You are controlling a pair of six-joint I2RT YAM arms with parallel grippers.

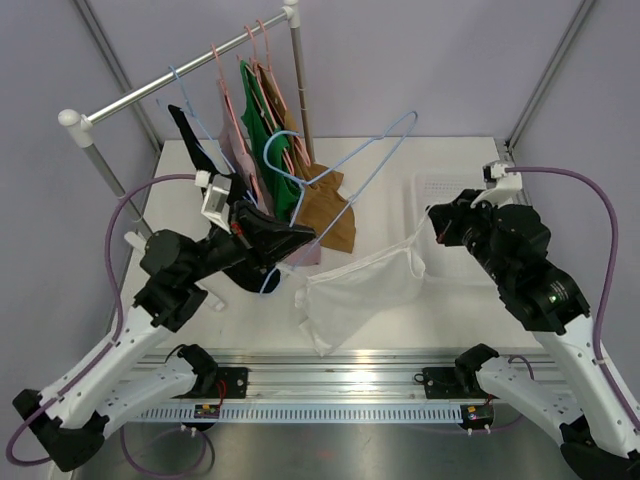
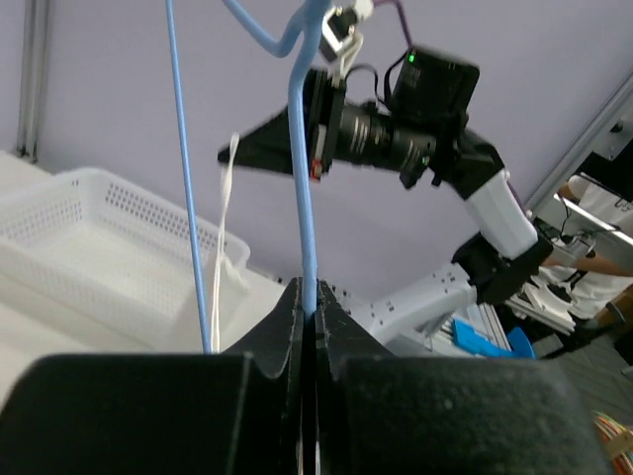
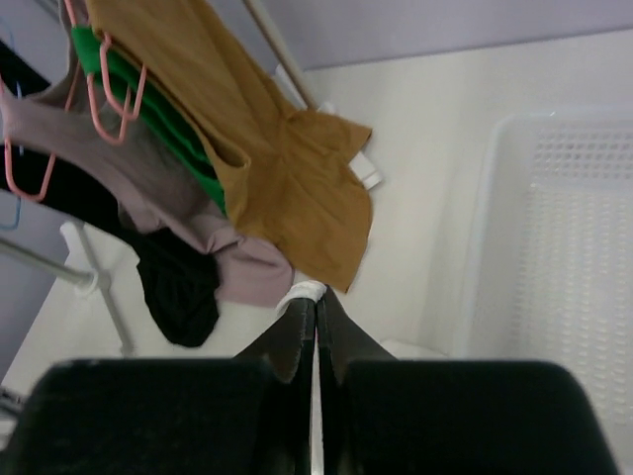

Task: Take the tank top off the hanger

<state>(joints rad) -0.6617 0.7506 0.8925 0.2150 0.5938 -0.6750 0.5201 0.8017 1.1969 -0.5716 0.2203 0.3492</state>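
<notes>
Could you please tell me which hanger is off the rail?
The light-blue hanger, clamped in the left gripper; the others hang on the rail.

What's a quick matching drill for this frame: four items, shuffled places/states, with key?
Items
1. blue hanger
2. white tank top
3. white basket
4. mustard top

Places/states
A. hangs from the rail
B. sits on the table, right side, held by neither arm
C. clamped in the jaws of the left gripper
D. strap pinched by the right gripper

Pairs: 1-C, 2-D, 3-B, 4-A
</notes>
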